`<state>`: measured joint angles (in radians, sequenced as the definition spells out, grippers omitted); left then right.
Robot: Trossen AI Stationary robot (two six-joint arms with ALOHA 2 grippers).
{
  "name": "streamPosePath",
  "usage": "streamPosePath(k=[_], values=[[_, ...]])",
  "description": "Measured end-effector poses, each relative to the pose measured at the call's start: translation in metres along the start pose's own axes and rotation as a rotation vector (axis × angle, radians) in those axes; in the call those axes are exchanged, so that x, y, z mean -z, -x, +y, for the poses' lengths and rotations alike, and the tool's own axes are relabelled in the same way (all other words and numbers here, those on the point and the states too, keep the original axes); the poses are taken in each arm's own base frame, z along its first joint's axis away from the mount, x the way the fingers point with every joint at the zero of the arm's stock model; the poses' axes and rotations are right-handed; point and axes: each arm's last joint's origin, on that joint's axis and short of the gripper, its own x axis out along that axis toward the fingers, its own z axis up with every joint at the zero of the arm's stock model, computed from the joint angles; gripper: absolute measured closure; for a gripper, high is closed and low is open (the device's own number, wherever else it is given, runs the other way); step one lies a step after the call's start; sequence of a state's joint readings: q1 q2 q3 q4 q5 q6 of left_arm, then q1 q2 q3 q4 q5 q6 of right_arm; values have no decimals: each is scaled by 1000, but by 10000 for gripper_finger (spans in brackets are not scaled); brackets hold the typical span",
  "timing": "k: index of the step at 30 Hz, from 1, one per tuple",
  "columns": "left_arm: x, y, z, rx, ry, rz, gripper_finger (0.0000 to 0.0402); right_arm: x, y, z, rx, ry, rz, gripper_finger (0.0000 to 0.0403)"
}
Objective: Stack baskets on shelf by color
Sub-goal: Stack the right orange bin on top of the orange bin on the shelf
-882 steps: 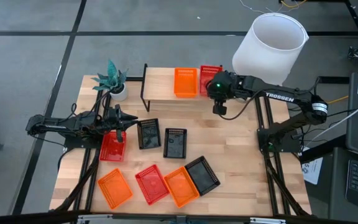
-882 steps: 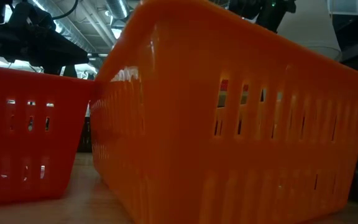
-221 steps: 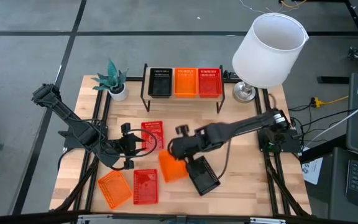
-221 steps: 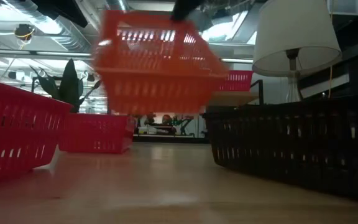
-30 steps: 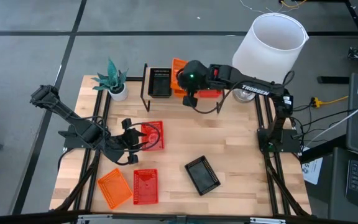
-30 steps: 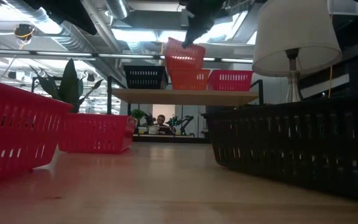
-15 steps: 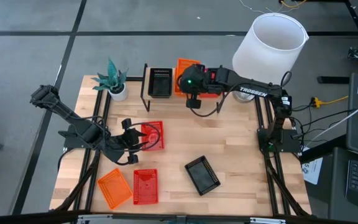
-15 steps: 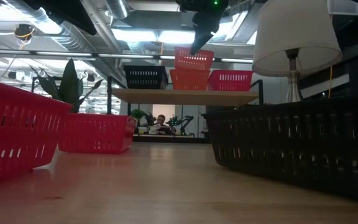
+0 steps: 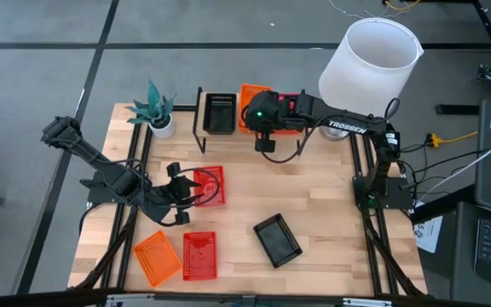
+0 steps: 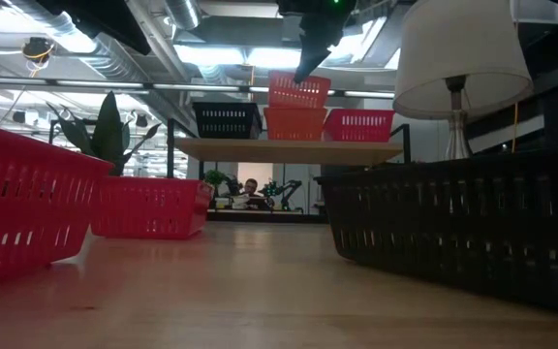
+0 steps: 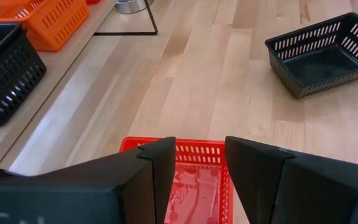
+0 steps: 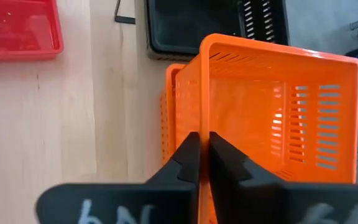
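Note:
On the shelf (image 10: 289, 148) stand a black basket (image 9: 220, 112), an orange basket (image 10: 295, 124) and a red basket (image 10: 360, 125). A second orange basket (image 10: 299, 90) sits slightly tilted over the first, and my right gripper (image 12: 199, 158) is shut on it from above. On the table, my left gripper (image 11: 197, 168) is open, its fingers above the left side of a red basket (image 9: 210, 186); I cannot tell whether they touch it. My right gripper pinches the rim of the upper orange basket's near wall (image 12: 199, 134), one finger outside and one inside. The fingers come from the table's right, slanting down, and lie along that wall. The basket's bottom meets the top of the lower orange basket (image 12: 169, 118), slightly tilted.
Loose on the table lie an orange basket (image 9: 157, 257), a red basket (image 9: 199, 254) and a black basket (image 9: 277, 240). A potted plant (image 9: 154, 109) stands left of the shelf, a white lamp (image 9: 369, 64) to its right.
My right gripper has turned and shifted a little toward the table's right with the orange basket. The basket, steeply tipped before, now sits nearly level over the orange basket on the shelf.

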<state>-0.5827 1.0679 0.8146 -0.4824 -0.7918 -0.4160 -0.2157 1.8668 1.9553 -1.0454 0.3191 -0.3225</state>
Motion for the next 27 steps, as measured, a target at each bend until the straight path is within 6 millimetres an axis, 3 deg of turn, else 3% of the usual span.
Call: streamPosePath(k=[14, 20, 27], values=[[0, 0, 0, 0, 0, 0, 270, 0, 0, 0, 3, 1, -4, 306], [0, 0, 0, 0, 0, 0, 270, -1, -1, -3, 9, -7, -15, 291], [0, 0, 0, 0, 0, 0, 270, -1, -25, 3, -27, 1, 40, 290]])
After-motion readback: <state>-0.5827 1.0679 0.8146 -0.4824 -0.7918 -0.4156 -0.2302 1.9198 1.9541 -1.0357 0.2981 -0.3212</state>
